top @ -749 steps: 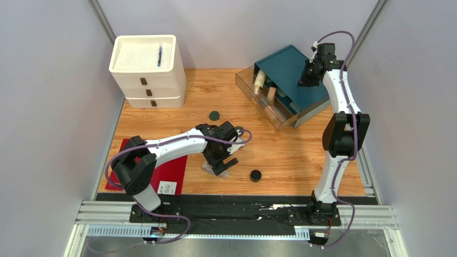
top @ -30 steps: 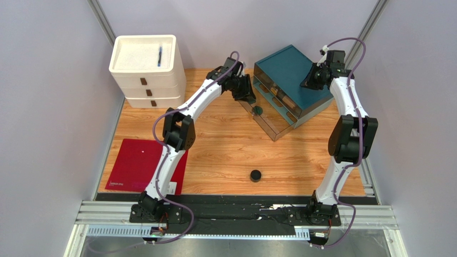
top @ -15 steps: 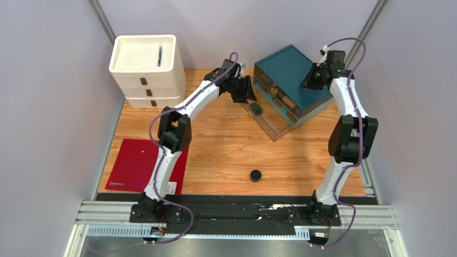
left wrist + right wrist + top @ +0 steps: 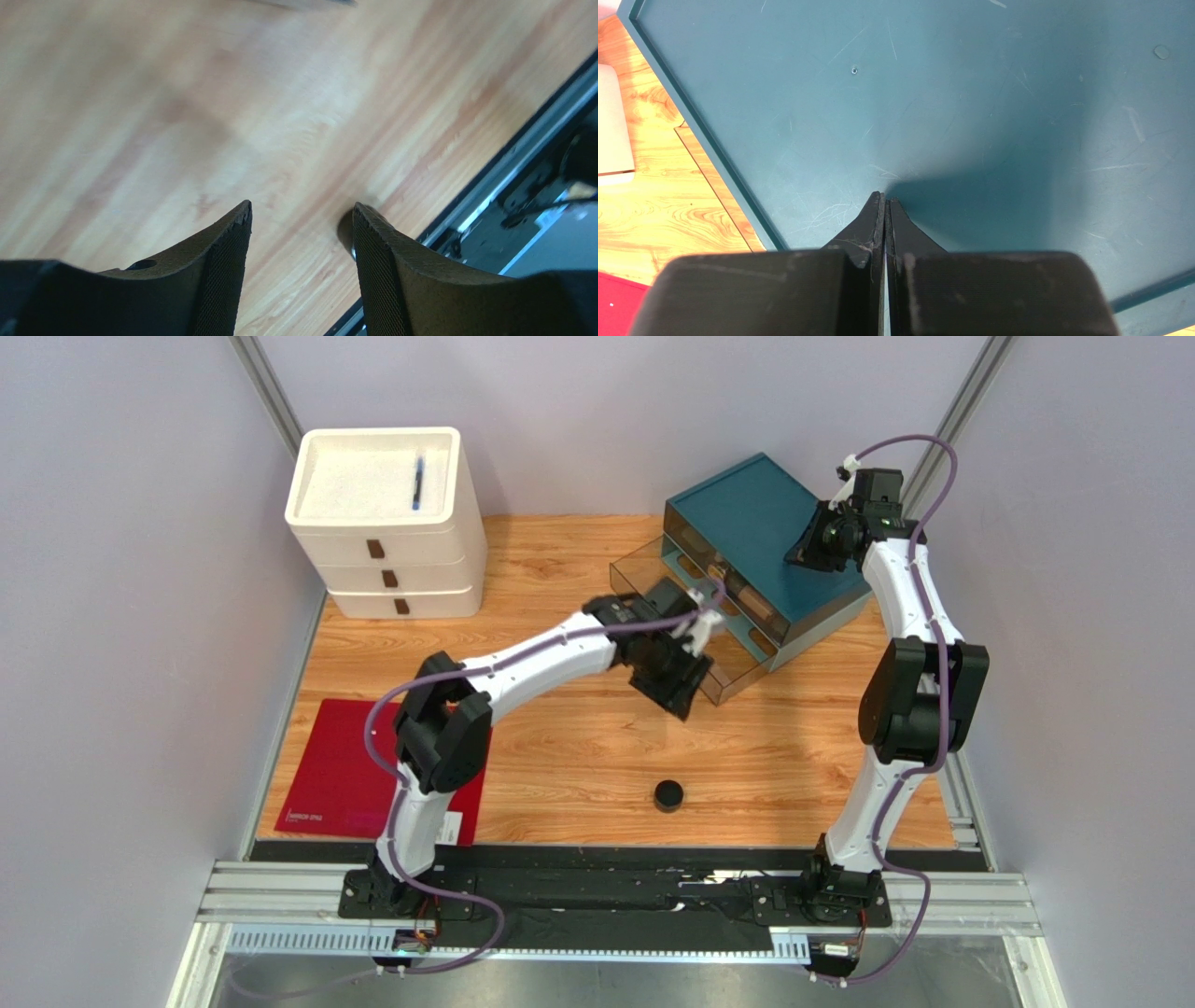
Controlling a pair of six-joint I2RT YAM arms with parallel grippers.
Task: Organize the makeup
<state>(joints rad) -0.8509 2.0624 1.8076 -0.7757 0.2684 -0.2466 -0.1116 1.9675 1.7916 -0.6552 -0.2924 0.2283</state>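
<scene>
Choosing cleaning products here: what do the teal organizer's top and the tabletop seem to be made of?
The teal organizer's top looks like matte plastic, possibly painted metal: flat even colour with fine pale scratches. The tabletop looks like wood or wood-look laminate: warm streaky grain, faint sheen.

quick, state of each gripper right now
Left gripper: open, nothing between its fingers.
Right gripper: shut, holding nothing, above the flat teal cabinet top.
</scene>
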